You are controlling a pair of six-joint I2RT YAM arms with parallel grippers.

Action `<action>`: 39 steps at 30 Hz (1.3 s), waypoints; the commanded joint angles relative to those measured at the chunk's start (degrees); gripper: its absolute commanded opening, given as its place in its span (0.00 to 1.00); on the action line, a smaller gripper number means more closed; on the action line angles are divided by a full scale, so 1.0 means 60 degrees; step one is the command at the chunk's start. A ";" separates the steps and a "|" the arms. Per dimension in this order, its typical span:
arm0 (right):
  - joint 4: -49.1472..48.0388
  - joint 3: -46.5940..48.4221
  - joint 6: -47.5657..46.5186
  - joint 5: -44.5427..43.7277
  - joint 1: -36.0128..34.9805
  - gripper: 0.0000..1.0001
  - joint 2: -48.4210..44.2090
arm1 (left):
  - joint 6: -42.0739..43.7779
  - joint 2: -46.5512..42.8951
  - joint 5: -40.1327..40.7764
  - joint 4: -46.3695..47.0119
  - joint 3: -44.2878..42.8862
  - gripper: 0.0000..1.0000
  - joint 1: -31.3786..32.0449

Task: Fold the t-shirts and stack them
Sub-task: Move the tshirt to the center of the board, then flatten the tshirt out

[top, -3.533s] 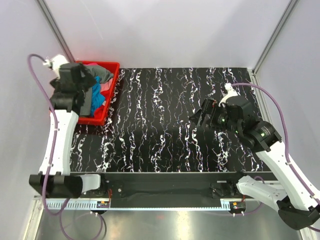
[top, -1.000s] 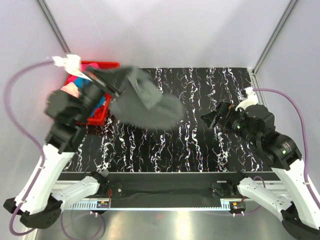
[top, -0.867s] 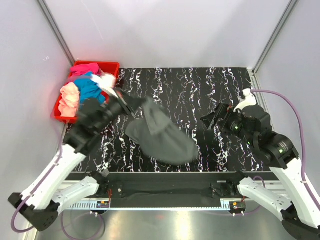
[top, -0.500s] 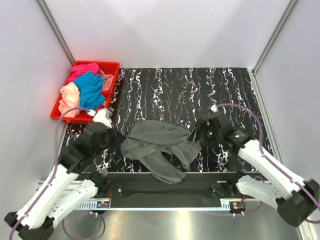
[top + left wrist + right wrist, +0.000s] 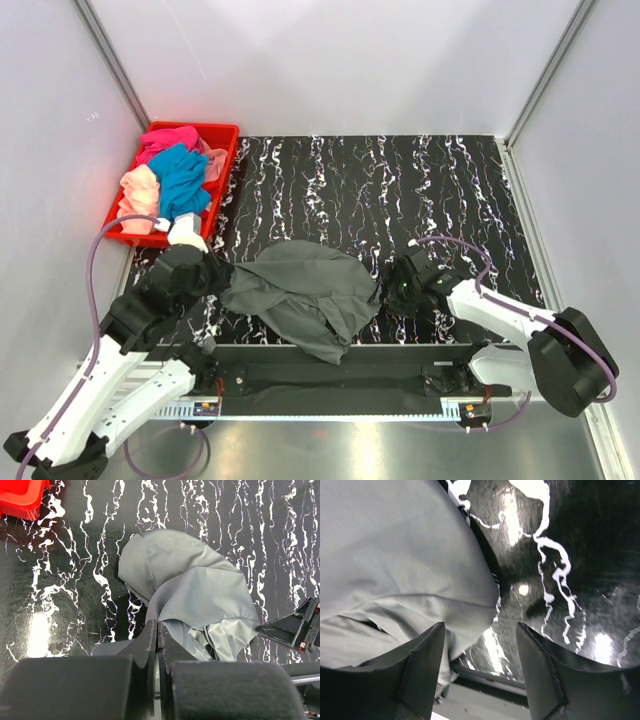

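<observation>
A dark grey t-shirt (image 5: 300,295) lies crumpled on the black marbled table near the front edge. My left gripper (image 5: 222,285) is shut on its left edge; in the left wrist view the fingers (image 5: 158,630) pinch a fold of the grey cloth (image 5: 195,585). My right gripper (image 5: 387,290) sits low at the shirt's right edge. In the right wrist view it (image 5: 482,645) stands open, with the grey cloth (image 5: 395,555) reaching in beside the left finger and bare table under the right one. Pink (image 5: 170,138), teal (image 5: 183,180) and peach (image 5: 138,190) t-shirts lie in the crate.
The red plastic crate (image 5: 225,140) stands at the back left against the wall; its corner (image 5: 20,497) shows in the left wrist view. White walls with metal posts close in the table. The front metal rail (image 5: 330,375) runs just below the shirt.
The left arm swung the grey shirt from above the crate down onto the table's front. The right arm dropped to the shirt's right edge and its jaws narrowed.
</observation>
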State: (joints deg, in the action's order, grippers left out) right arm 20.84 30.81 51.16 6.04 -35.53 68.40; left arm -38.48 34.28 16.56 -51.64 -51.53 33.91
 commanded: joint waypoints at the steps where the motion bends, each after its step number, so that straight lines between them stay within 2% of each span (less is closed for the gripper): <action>1: -0.1466 -0.0271 0.0687 -0.0083 -0.0070 0.66 0.0098 | 0.0114 0.0116 0.0039 0.0476 0.0063 0.00 0.0002; 9: -0.2155 -0.0272 0.0630 -0.0640 -0.0070 0.55 0.0801 | 0.0158 0.0453 -0.0108 0.0813 0.0165 0.00 0.0002; 11: -0.2126 -0.0068 0.0571 -0.0772 -0.0070 0.40 0.0934 | 0.0173 0.0482 -0.0196 0.0988 0.0209 0.00 0.0002; 12: -0.2039 0.0079 0.0440 -0.0831 -0.0070 0.24 0.0919 | 0.0202 0.0555 -0.0239 0.1047 0.0209 0.00 0.0002; 13: -0.1139 0.0341 0.0424 -0.1412 -0.0070 0.00 0.0774 | 0.0333 0.0614 -0.0283 0.1149 0.0137 0.00 0.0002; 15: 0.0080 0.1847 -0.0375 -0.2146 0.0018 0.00 0.0438 | 0.0771 0.1050 0.0152 0.1413 -0.0286 0.00 0.0002; 16: 0.1478 0.2549 -0.0715 -0.3165 0.0076 0.00 0.0030 | 0.1310 0.1387 0.0489 0.1385 -0.0710 0.00 0.0002; 17: 0.2217 0.4151 -0.1023 -0.3842 0.0091 0.00 -0.0134 | 0.1606 0.1695 0.0768 0.1268 -0.1917 0.00 0.0002; 18: 0.2877 0.5008 -0.1621 -0.4473 0.0120 0.00 -0.0266 | 0.1899 0.2046 0.1075 0.1253 -0.2582 0.00 0.0002; 19: 0.3914 0.5843 -0.1946 -0.5537 0.0150 0.00 -0.0470 | 0.2496 0.2746 0.1064 0.1224 -0.3227 0.00 0.0002; 20: 0.4373 0.7476 -0.2239 -0.5969 0.0150 0.00 -0.0530 | 0.2763 0.3043 0.1006 0.1209 -0.4625 0.00 0.0002; 21: 0.4770 0.8246 -0.2677 -0.6611 0.0150 0.00 -0.0604 | 0.3128 0.3380 0.0860 0.1078 -0.5205 0.00 0.0017; 23: 0.5665 1.0161 -0.3075 -0.6953 0.0150 0.00 -0.0750 | 0.3394 0.4069 0.0757 0.0873 -0.6378 0.00 0.0002; 24: 0.5812 1.0652 -0.3425 -0.7085 0.0150 0.00 -0.0852 | 0.3584 0.4231 0.0568 0.0669 -0.7311 0.00 0.0002; 26: 0.6237 1.1777 -0.3706 -0.7203 0.0150 0.00 -0.1146 | 0.3688 0.4640 0.0274 0.0477 -0.7976 0.00 0.0002; 29: 0.6809 1.2355 -0.4101 -0.7102 0.0150 0.00 -0.1526 | 0.3791 0.5095 -0.0604 -0.0210 -0.8740 0.00 0.0002; 33: 0.7716 1.1524 -0.3827 -0.6721 0.0150 0.00 -0.2112 | 0.3601 0.4937 -0.2169 -0.0169 -0.7237 0.00 0.0017; 34: 0.7921 1.1158 -0.3679 -0.6590 0.0150 0.00 -0.2432 | 0.3427 0.4820 -0.2362 0.0035 -0.5898 0.00 0.0017; 36: 0.7996 0.9811 -0.3197 -0.6225 0.0150 0.00 -0.2756 | 0.3032 0.4411 -0.2699 0.0737 -0.4472 0.00 0.0017; 37: 0.7953 0.9328 -0.2991 -0.6077 0.0150 0.00 -0.3033 | 0.2884 0.4307 -0.3005 0.0972 -0.3260 0.00 0.0017; 39: 0.7821 0.7951 -0.2378 -0.5509 0.0150 0.00 -0.3400 | 0.2432 0.4233 -0.3648 0.1719 -0.2009 0.06 0.0032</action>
State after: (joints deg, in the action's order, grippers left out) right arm 63.13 85.86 32.03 -31.16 -34.81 49.17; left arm -20.18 60.16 3.36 -44.47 -72.34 34.04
